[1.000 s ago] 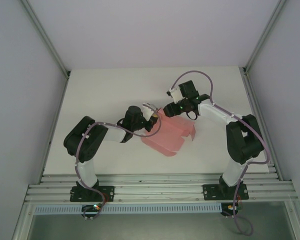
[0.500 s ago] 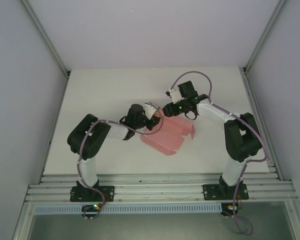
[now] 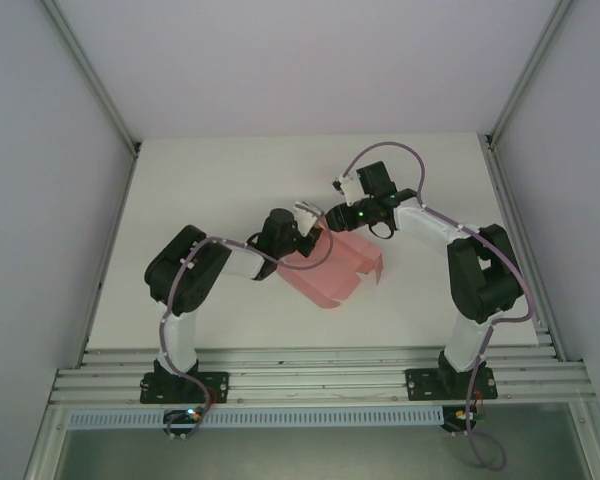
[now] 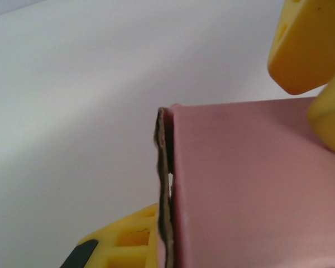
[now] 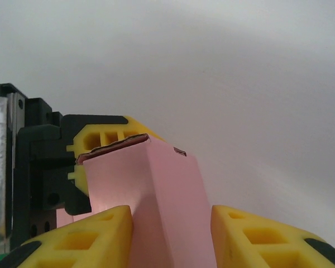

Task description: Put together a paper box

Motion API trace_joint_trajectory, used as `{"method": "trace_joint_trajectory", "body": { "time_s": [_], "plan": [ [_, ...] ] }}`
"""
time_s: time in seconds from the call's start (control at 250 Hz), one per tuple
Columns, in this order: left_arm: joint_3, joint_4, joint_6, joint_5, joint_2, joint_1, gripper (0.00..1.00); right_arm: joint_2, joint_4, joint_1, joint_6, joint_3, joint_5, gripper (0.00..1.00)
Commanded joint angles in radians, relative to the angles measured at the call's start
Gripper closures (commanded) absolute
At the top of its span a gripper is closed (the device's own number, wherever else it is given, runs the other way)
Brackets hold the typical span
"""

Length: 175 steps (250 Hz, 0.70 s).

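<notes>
The pink paper box [image 3: 332, 268] lies partly folded at the middle of the table, with one wall raised at its far edge. My left gripper [image 3: 308, 228] is shut on that raised wall from the left. In the left wrist view the card's edge [image 4: 166, 184] presses against my lower finger [image 4: 128, 243], and the other finger shows at the top right. My right gripper [image 3: 332, 217] meets the same wall from the right. A folded corner of the box [image 5: 156, 195] sits between its two yellow fingers [image 5: 84, 240], touching both.
The white table [image 3: 200, 190] has free room to the left and behind. Metal frame posts [image 3: 90, 80] rise at both back corners. A rail [image 3: 320, 385] runs along the near edge.
My left arm has swung to the right and its gripper has come closer to the right one. The box has shifted slightly left. My right gripper stays at the raised wall.
</notes>
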<state>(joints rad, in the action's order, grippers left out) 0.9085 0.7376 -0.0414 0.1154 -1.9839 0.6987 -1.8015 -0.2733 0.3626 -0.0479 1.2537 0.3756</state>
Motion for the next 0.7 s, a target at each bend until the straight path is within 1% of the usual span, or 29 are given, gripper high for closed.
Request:
{"method": "trace_joint_trajectory", "body": {
  "time_s": [0.0, 0.068, 0.128, 0.212, 0.292, 0.379, 0.507, 0.547, 0.575, 0.631, 0.695],
  "plan": [
    [-0.005, 0.039, -0.062, -0.242, -0.025, 0.033, 1.00, -0.010, -0.105, 0.001, -0.038, -0.059, -0.016, 0.58],
    [0.009, 0.024, -0.103, -0.378, -0.035, 0.073, 1.00, 0.004, -0.121, 0.001, -0.067, -0.059, -0.014, 0.58],
    [0.025, -0.005, -0.118, -0.458, -0.042, 0.098, 1.00, 0.019, -0.129, 0.001, -0.094, -0.068, -0.009, 0.58],
    [0.022, 0.011, -0.090, -0.521, -0.052, 0.114, 1.00, 0.037, -0.127, 0.001, -0.135, -0.093, 0.015, 0.58],
    [0.029, 0.033, -0.097, -0.573, -0.062, 0.128, 1.00, 0.051, -0.112, 0.000, -0.161, -0.118, 0.058, 0.59],
    [0.033, 0.014, -0.089, -0.534, -0.044, 0.135, 1.00, 0.068, -0.100, 0.001, -0.177, -0.137, 0.082, 0.60],
    [0.002, 0.026, -0.077, -0.427, -0.011, 0.135, 1.00, 0.089, -0.098, 0.001, -0.179, -0.141, 0.072, 0.60],
    [-0.009, 0.023, -0.063, -0.402, 0.002, 0.137, 0.84, 0.094, -0.101, 0.001, -0.175, -0.139, 0.063, 0.60],
    [-0.017, 0.018, -0.057, -0.384, 0.011, 0.136, 0.76, 0.095, -0.106, 0.001, -0.174, -0.133, 0.052, 0.59],
    [-0.036, 0.013, -0.042, -0.359, 0.032, 0.135, 0.66, 0.099, -0.119, 0.001, -0.165, -0.123, 0.037, 0.59],
    [-0.068, 0.020, -0.023, -0.344, 0.060, 0.134, 0.60, 0.100, -0.127, 0.001, -0.157, -0.111, 0.020, 0.59]
  ]
}}
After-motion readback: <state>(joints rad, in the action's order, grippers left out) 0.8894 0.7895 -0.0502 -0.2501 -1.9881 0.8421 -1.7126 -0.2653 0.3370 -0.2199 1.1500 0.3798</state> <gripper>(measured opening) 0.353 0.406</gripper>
